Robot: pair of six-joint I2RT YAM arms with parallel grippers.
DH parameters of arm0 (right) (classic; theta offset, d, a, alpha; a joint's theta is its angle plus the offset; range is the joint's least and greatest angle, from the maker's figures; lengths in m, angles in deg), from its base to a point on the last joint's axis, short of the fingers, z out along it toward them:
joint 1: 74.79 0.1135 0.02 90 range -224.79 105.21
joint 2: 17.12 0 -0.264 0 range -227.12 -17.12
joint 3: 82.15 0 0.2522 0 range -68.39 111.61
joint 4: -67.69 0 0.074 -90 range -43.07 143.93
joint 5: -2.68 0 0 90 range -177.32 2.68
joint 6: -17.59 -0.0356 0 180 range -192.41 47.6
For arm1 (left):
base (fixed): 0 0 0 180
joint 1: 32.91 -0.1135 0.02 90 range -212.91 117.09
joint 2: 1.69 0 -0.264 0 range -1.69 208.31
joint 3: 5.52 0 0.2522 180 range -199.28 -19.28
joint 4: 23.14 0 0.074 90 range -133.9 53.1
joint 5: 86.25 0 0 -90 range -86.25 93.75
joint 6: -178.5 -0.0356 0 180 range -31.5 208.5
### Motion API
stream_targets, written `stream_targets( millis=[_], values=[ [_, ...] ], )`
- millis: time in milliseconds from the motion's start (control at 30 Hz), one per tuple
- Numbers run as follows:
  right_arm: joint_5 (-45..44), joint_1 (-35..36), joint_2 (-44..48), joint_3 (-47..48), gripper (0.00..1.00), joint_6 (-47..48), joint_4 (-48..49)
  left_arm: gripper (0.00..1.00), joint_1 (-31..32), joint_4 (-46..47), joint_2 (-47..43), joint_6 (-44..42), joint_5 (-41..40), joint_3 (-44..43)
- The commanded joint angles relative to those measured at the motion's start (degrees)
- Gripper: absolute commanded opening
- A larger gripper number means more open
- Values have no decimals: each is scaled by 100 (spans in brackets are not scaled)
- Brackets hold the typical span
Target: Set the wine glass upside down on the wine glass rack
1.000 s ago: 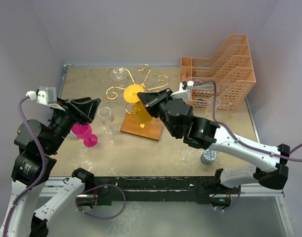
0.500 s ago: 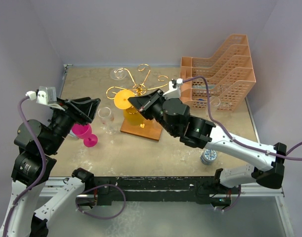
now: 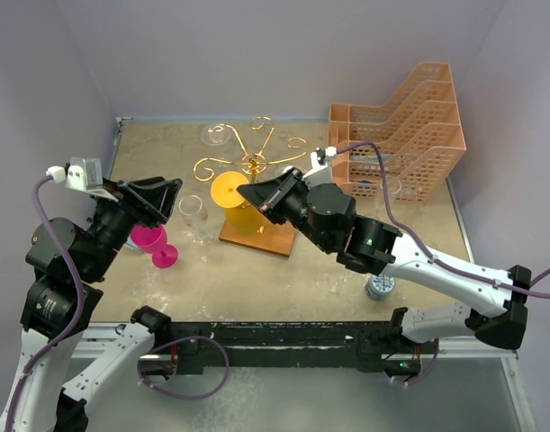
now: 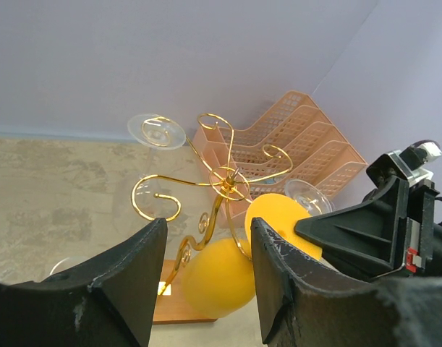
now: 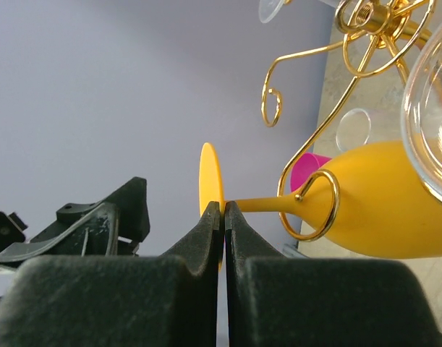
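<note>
The wine glass is yellow (image 3: 241, 214). It hangs tilted in front of the gold wire rack (image 3: 254, 163), over the rack's wooden base (image 3: 273, 241). My right gripper (image 3: 259, 194) is shut on its stem right beside the round foot (image 3: 228, 189). In the right wrist view the fingertips (image 5: 224, 210) pinch the stem, and a gold curl (image 5: 312, 207) crosses the stem where it meets the bowl (image 5: 380, 217); whether the curl goes round the stem I cannot tell. My left gripper (image 3: 166, 200) stands open and empty to the left. In its own view the jaws (image 4: 206, 230) frame the yellow bowl (image 4: 215, 278).
A clear glass (image 3: 215, 135) hangs on a back arm of the rack, and another (image 3: 388, 187) hangs at the right. On the table stand a clear glass (image 3: 195, 216) and a pink glass (image 3: 153, 241). A peach lattice tray stack (image 3: 410, 126) fills the back right. A small round cap (image 3: 380, 285) lies near front right.
My right gripper has carried the yellow glass to the left and a little nearer and lower, so its foot now sits left of the rack's post. The left arm has not moved.
</note>
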Motion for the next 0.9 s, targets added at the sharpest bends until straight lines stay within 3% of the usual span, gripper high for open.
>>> stream_targets(
  millis=[0,533,867],
  values=[
    [133,-8,347,-61,0,159,161,47,-19,110,-15,-88,-121,-119],
    [-621,-8,342,-136,0,-27,-458,47,-16,38,-97,-45,-208,-80],
    [-678,-15,243,-94,13,-155,-750,47,-15,-11,-141,-37,-226,-101]
  ],
)
